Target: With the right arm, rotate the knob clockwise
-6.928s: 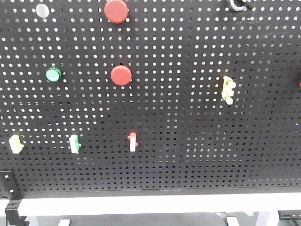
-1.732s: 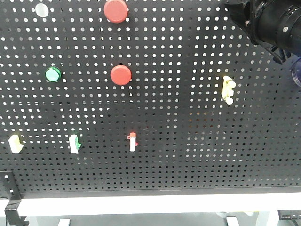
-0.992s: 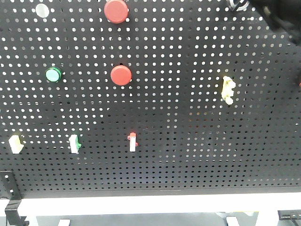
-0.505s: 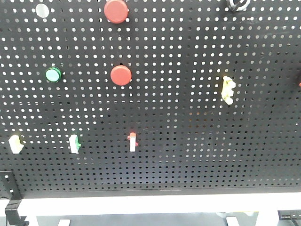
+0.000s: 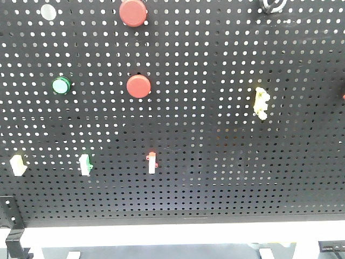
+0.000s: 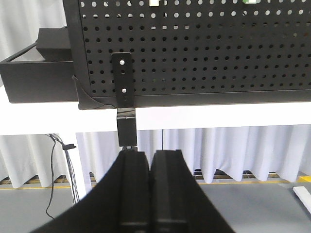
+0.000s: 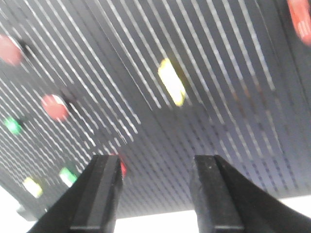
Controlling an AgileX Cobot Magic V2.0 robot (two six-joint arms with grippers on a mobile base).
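The knob (image 5: 271, 5), dark in the middle with a silvery ring, sits at the top right edge of the black pegboard (image 5: 205, 140) in the front view, partly cut off by the frame. No arm shows in that view. In the blurred right wrist view my right gripper (image 7: 156, 165) is open with nothing between its fingers, facing the pegboard (image 7: 218, 121) from below; the knob does not show there. In the left wrist view my left gripper (image 6: 150, 156) is shut on nothing, below the board's lower edge.
Two red push-buttons (image 5: 133, 12) (image 5: 139, 86), a green button (image 5: 61, 84) and a yellow lumpy handle (image 5: 261, 102) stick out of the board. Small switches (image 5: 152, 162) line the lower row. A white table edge (image 5: 172, 234) runs beneath. A black bracket (image 6: 122, 80) hangs ahead of the left gripper.
The right arm, which covered the knob at the top right 1.7 s ago, has pulled away out of the front view. The knob is uncovered again.
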